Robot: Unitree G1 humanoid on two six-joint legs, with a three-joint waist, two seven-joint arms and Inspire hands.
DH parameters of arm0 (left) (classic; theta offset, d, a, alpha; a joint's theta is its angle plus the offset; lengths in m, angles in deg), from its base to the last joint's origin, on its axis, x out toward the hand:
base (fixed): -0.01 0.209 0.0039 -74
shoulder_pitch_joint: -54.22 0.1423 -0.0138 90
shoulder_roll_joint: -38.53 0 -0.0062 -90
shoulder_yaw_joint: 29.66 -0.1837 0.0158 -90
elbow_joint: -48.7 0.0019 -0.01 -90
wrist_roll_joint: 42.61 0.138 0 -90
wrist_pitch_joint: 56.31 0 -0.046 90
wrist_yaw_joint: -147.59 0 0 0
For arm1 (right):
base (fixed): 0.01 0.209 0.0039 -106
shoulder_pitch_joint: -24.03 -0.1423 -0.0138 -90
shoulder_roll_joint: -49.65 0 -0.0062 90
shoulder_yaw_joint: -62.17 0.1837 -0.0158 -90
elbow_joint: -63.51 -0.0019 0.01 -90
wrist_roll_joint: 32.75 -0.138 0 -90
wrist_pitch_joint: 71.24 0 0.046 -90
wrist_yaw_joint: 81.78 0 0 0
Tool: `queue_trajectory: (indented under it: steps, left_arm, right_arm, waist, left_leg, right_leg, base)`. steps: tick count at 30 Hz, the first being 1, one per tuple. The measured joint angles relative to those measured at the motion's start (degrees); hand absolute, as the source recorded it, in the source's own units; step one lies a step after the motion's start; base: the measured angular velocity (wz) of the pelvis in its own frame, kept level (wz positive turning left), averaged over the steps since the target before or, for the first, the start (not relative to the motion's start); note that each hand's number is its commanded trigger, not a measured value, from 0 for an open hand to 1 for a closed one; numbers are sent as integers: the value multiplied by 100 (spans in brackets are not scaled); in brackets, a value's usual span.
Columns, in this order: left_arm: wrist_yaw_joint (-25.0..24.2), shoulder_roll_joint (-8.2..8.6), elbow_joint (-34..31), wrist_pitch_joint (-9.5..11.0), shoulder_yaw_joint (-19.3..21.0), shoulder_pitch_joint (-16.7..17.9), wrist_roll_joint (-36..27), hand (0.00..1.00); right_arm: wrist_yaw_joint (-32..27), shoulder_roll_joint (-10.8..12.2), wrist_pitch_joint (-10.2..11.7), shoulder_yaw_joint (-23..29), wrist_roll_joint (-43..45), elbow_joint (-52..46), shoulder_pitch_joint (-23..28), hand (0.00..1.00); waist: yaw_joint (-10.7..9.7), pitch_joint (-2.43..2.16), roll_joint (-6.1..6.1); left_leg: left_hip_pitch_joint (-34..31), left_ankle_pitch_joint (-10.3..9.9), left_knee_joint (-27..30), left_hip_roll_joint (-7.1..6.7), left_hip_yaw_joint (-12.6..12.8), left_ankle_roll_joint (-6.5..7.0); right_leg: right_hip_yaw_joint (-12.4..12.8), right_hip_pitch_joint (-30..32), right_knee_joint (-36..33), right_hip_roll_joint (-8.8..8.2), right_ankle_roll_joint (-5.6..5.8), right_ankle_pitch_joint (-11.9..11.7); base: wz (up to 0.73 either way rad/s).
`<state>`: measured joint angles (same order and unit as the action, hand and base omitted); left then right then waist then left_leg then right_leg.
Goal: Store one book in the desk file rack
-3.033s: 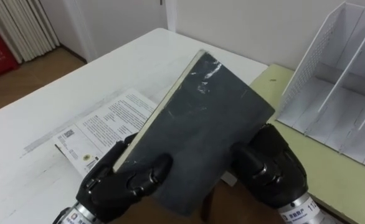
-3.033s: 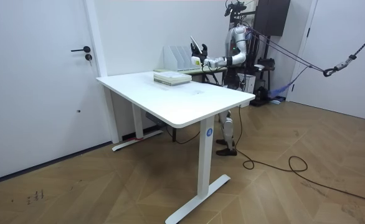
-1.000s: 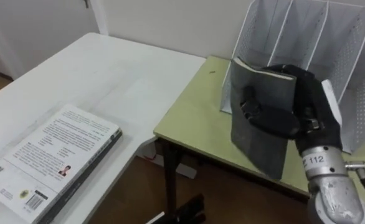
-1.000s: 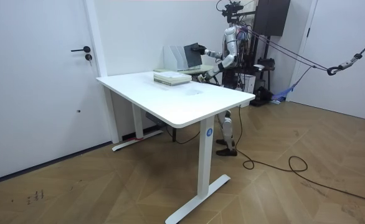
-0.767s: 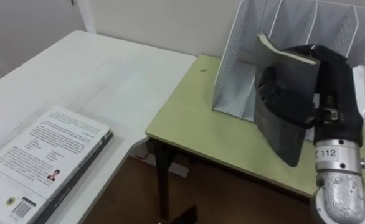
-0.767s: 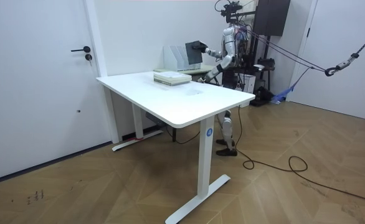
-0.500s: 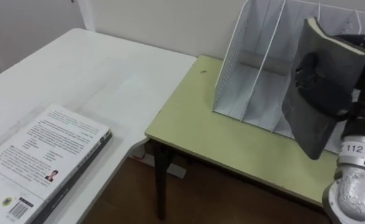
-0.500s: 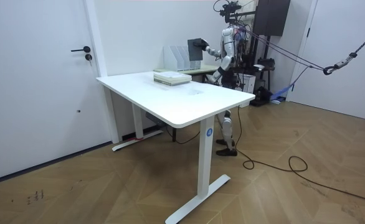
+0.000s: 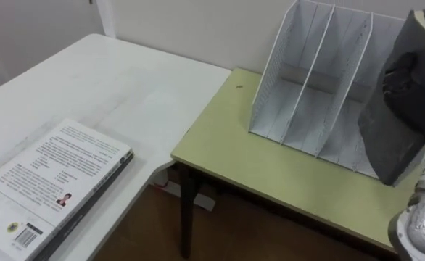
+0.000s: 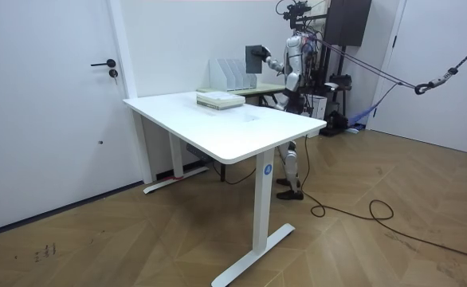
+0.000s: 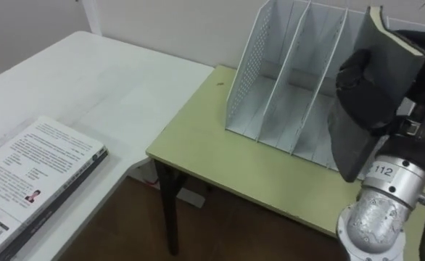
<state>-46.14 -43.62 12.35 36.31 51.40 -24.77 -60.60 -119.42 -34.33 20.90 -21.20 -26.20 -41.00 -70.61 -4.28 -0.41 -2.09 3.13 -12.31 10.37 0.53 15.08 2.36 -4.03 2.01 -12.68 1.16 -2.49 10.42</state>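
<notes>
A white desk bears stacked light-covered books; a green side table stands just beside it.

Right hand clutches upright dark book near white file rack.

Your two head cameras look steeply down from close in, at the white tabletop and the green tabletop just beside it. They sit side by side, so both share the file rack, the stack of books at lower left and the right robot hand closed on the dark book at the right. Your room camera stands well off across the floor, facing the white tabletop's near corner, with the door on its left and the file rack at the far end.
</notes>
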Motion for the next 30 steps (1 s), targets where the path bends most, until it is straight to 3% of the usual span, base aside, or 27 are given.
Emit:
queue_trajectory:
  steps: [9,14,30]
  left_arm:
    - [368,41,616,40,222,134,-53,0]
    - [452,77,650,60,254,107,-50,0]
    - [563,98,672,52,344,118,-49,0]
  right_arm:
    - [-43,1,0,120,-139,-1,0,100]
    - [-40,1,0,139,-201,-1,0,100]
    - [-56,-83,-2,146,-488,0,-1,100]
  waist:
    - [78,-2,-4]
    - [171,-6,-9]
    - [202,-5,-12]
  left_leg:
    - [11,0,-7,1,-19,0]
    - [12,0,-9,1,-25,0]
    - [23,0,-17,4,-79,0]
  right_leg:
    - [6,-1,7,-2,1,-1]
    - [-17,-14,13,-6,1,-1]
    - [-95,-99,111,-8,6,-34]
  base:
    - [-1]
    - [1]
    - [1]
